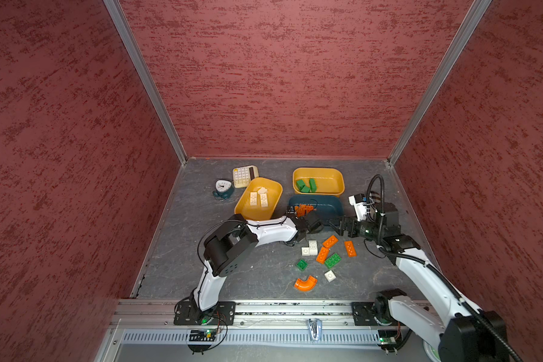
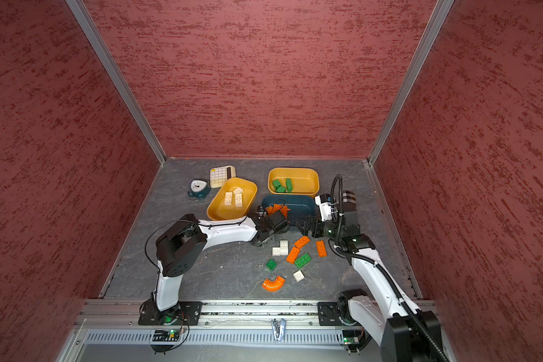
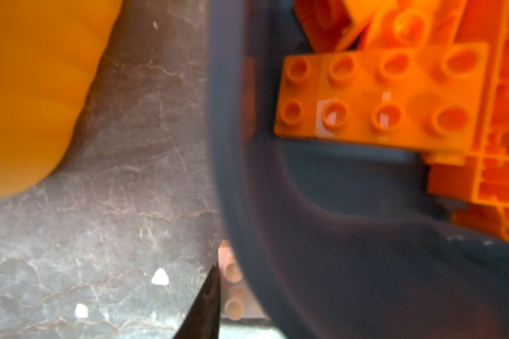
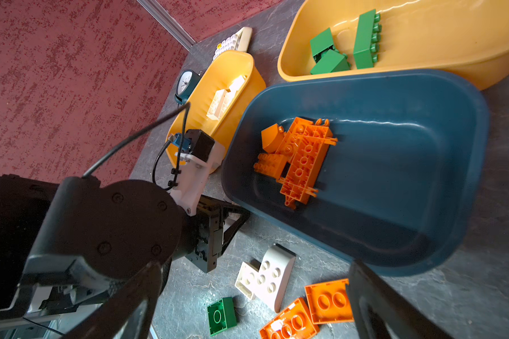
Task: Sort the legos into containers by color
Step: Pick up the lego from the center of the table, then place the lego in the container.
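Three shallow trays are set toward the far side of the grey marbled desk. A mustard-yellow plastic tray is loaded with cream studded bricks. A second mustard-yellow tray is loaded with green studded bricks. A dark teal plastic tray is loaded with a heap of orange studded bricks. The left hand is seen just beside the teal tray's near corner. Its fingers are pinched on what appears to be a pale studded brick, though the piece is blurred in the left wrist view. The right hand is held spread wide by the teal tray's near edge. Loose pieces are scattered on the desk nearer the robot: a white stepped brick, three orange plates, two loose green bricks, a small white cube and an orange curved elbow.
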You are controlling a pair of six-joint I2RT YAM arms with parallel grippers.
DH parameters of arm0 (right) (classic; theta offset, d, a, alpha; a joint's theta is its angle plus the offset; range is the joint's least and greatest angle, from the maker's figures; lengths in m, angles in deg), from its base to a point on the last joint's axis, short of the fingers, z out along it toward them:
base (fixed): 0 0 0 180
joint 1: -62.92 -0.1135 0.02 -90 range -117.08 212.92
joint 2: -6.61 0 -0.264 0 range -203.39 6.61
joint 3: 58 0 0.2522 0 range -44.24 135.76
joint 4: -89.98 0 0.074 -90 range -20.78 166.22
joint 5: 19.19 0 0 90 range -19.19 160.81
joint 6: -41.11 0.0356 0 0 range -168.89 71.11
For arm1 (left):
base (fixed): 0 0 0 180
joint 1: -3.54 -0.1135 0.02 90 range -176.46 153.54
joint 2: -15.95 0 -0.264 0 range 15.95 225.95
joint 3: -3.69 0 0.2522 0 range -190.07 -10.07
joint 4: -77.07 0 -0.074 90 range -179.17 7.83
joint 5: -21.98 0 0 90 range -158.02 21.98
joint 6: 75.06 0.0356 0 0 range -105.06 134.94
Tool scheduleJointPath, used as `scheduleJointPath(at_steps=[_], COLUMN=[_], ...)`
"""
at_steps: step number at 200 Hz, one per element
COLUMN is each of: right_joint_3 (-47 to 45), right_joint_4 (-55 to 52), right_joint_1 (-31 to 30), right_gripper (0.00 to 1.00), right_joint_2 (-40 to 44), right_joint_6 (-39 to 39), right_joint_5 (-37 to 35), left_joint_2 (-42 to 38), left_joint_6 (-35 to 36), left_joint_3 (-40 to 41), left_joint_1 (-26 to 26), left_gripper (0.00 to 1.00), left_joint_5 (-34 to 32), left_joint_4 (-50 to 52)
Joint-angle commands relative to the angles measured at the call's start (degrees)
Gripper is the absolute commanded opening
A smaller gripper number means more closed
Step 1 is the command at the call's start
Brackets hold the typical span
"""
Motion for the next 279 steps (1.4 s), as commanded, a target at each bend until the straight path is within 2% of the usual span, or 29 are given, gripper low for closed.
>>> scheduleJointPath(at_steps=[1,30,82,113,134,165,197,230,279], right_joint_3=[-1.08,-2.56,-2.07,-1.82,-1.37,-0.83,-0.50,-0.28,-0.13], right_joint_4=[1.08,4.73,7.47,9.14,8.79,8.35,7.41,6.77,5.36], right_joint_1=[0.20,0.23,0.26,0.25,0.17,0.24,0.25,0.23,0.20], right_gripper=[0.99,0.99,0.99,0.99,0.99,0.99,0.99,0.99,0.99], right_joint_2=[0.81,0.22,-0.94,-1.62,-1.39,-1.21,-1.04,-0.95,-0.86], right_joint_6=[0.04,2.37,4.01,5.09,5.02,5.02,4.59,4.34,3.55], right_joint_5=[1.54,4.87,7.03,7.62,7.22,6.71,6.13,5.25,4.44], left_joint_2=[-0.82,-5.08,-13.98,-16.30,-16.51,-12.28,-4.73,2.43,9.93], left_joint_6=[1.91,4.06,12.33,21.23,28.05,35.77,39.41,41.42,39.61], left_joint_3=[2.21,2.14,-0.77,-3.54,-4.54,-8.79,-14.35,-20.78,-27.82], left_joint_1=[-0.88,-0.92,-2.80,-8.48,-13.85,-20.96,-26.06,-28.40,-30.18], left_gripper=[0.28,0.28,0.29,0.29,0.29,0.29,0.29,0.30,0.37], left_joint_5=[0.65,0.39,0.65,-0.22,2.34,8.56,13.13,17.62,19.06], left_joint_4=[2.40,4.40,10.00,9.96,6.48,2.35,0.44,-0.50,3.31])
